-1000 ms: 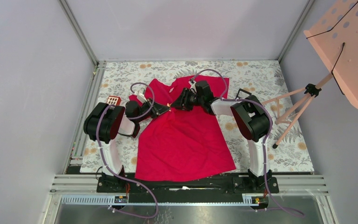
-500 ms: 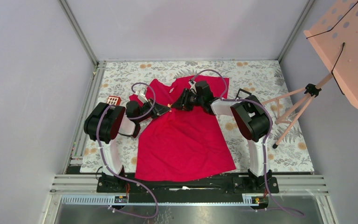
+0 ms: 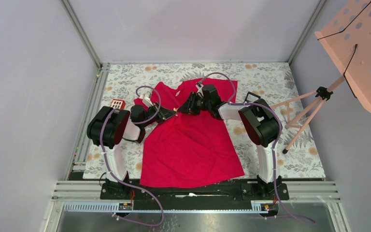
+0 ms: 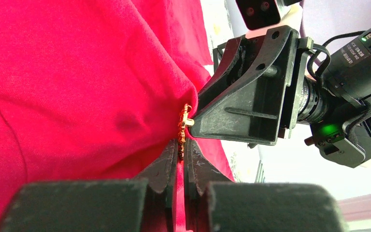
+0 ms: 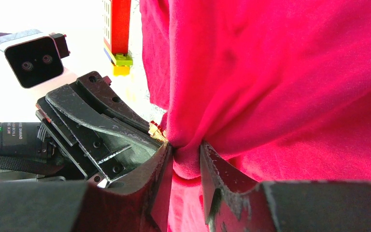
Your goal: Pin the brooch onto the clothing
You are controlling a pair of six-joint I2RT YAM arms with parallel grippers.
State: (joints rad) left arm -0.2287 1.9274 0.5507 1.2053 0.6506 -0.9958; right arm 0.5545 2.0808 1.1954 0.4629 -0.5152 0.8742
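While the right pincer (image 5: 186, 154) pinches a fold of the T-shirt (image 3: 188, 145) near its twelve o'clock, the left pincer (image 4: 181, 145), clamping the brooch (image 4: 184, 126), holds still close by, the brooch touching that fold.

A pink perforated stand (image 3: 360, 46) rises over the floral tablecloth (image 3: 270, 77).

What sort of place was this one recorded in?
Probably a lab robot cell, not a home: plain grey panel walls in aluminium framing, two arms bolted to a rail at the near edge, and a floral tablecloth as work surface under the red T-shirt.
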